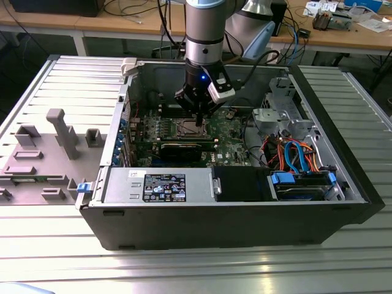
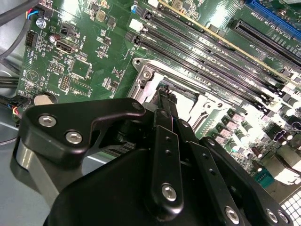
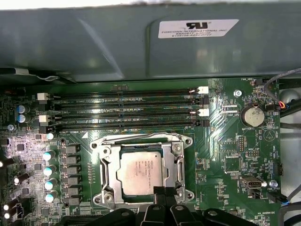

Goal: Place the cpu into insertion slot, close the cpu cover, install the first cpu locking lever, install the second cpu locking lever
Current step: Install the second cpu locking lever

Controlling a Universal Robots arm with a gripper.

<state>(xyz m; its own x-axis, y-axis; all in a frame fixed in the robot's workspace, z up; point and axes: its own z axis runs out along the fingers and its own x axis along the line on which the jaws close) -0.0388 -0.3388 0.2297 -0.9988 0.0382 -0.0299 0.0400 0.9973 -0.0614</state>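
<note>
Silver-grey metal marks the top of the cpu (image 3: 141,169), which is seen lying flat and square inside the insertion slot (image 3: 109,181) of the green circuit board (image 3: 230,141) in the first wrist view, framed by the cpu cover (image 3: 175,155), whose silvery plate appears folded down around the chip. The gripper (image 3: 165,192) is held low at the socket's edge, its fingertips drawn tightly together with nothing clamped between them; in the exterior view it (image 1: 199,117) hangs directly over the socket within the open computer case (image 1: 343,177). The chip is judged light, rigid and fragile beneath, best handled by its edges only; the cover is thin, springy sheet metal, best pressed at its rim.
</note>
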